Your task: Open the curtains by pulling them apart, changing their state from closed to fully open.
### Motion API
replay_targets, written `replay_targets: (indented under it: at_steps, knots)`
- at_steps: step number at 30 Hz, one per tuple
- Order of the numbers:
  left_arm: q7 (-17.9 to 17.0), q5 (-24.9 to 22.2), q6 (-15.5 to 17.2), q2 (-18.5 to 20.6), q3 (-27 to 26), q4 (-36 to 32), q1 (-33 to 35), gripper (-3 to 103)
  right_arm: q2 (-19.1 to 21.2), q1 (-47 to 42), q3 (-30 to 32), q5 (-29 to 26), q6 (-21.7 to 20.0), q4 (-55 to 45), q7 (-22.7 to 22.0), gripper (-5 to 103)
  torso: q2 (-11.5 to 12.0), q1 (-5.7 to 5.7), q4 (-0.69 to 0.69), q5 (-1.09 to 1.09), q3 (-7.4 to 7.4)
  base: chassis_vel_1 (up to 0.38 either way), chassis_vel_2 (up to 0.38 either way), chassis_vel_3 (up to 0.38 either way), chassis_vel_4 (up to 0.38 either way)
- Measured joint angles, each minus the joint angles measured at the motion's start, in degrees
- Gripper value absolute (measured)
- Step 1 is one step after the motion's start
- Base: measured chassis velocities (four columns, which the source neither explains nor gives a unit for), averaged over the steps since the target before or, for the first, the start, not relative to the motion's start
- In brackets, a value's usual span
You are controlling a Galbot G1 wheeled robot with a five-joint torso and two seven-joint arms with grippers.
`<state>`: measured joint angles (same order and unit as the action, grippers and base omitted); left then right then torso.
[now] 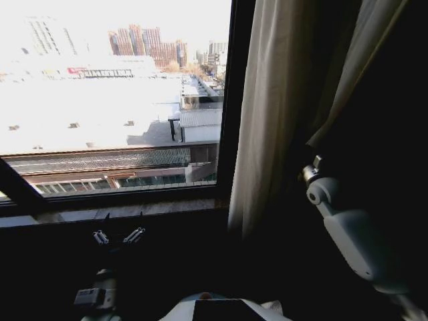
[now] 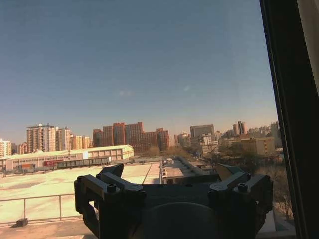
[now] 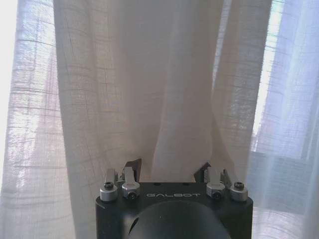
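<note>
right gripper [image 3: 171, 174] is up against the fabric, jaws about half open, and a fold of the curtains [image 3: 149, 99] hangs right between the two dark fingertips [image 3: 133, 167]. nothing pinched yet as far as i can tell: the cloth drops loosely through the gap, perhaps brushing the tips. from the head camera the right arm [image 1: 348, 234] reaches up into the gathered panel on the robot's right, the gripper itself tucked in behind the folds.

left gripper [image 1: 118, 237] sits low under the window sill [image 1: 134, 208], fingers parted, empty, well away from any cloth. through its wrist camera it [image 2: 172, 191] looks out at clear glass and the city, with the black window frame [image 2: 286, 124] to one side.

the curtains [image 1: 267, 114] are bunched past the frame bar on the right, so the left part of the window is already bare. this stuff looks sheer, light and very soft; it should slide along easily but will slip out of a shallow grip. best bet, i'd say, is to close on a thick pleat bundle, not a single layer, and pull sideways gently.
</note>
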<state>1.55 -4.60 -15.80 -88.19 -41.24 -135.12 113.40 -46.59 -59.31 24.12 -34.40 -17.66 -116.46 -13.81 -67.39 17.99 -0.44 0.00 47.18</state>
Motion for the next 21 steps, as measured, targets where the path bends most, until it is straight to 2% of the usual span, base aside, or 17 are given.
replay_targets:
  at_steps: [3,6,8,11,12,18,21]
  knots:
    - [0.06,0.13,-0.38,0.01,-0.13,0.18,0.54,100,-1.5,-3.02,-1.72,0.81,-0.17,-4.09,0.01,71,0.0,0.0,0.0,0.0,0.0,0.0,0.0,0.0,0.0]
    - [0.07,0.21,-0.54,0.06,-0.17,0.2,0.82,100,-1.97,-3.71,-2.74,1.22,-0.17,-5.06,0.33,76,0.0,0.0,0.0,0.0,0.0,0.0,0.0,0.0,0.0]
    - [0.09,0.4,-0.65,0.11,-0.19,0.2,1.03,100,-2.66,-2.98,-4.77,1.54,-0.18,-5.07,0.92,87,0.0,0.0,-0.01,0.01,0.0,0.0,0.0,0.0,0.0]
    - [0.11,0.6,-0.66,0.15,-0.19,0.08,1.16,100,-3.44,-0.48,-6.9,1.6,-0.16,-3.65,0.97,92,0.0,0.0,0.0,0.0,0.0,0.0,0.0,0.0,0.0]
    - [0.12,0.69,-0.66,0.16,-0.17,-0.08,1.24,100,-3.76,0.8,-7.79,1.6,-0.15,-2.87,0.97,99,0.0,0.0,0.01,0.01,0.0,0.0,0.0,0.0,0.0]
    - [0.13,1.18,-0.67,0.16,-0.39,-0.62,1.85,100,-5.2,6.01,-11.37,1.52,0.03,-0.58,0.9,100,0.01,0.0,0.02,0.0,0.01,0.0,0.0,0.0,0.0]
    - [0.13,1.21,-0.67,0.09,-0.66,-0.86,2.15,100,-5.5,5.85,-11.68,1.45,0.03,-1.66,0.85,100,0.0,0.0,0.01,0.01,0.01,0.0,0.0,0.0,0.0]
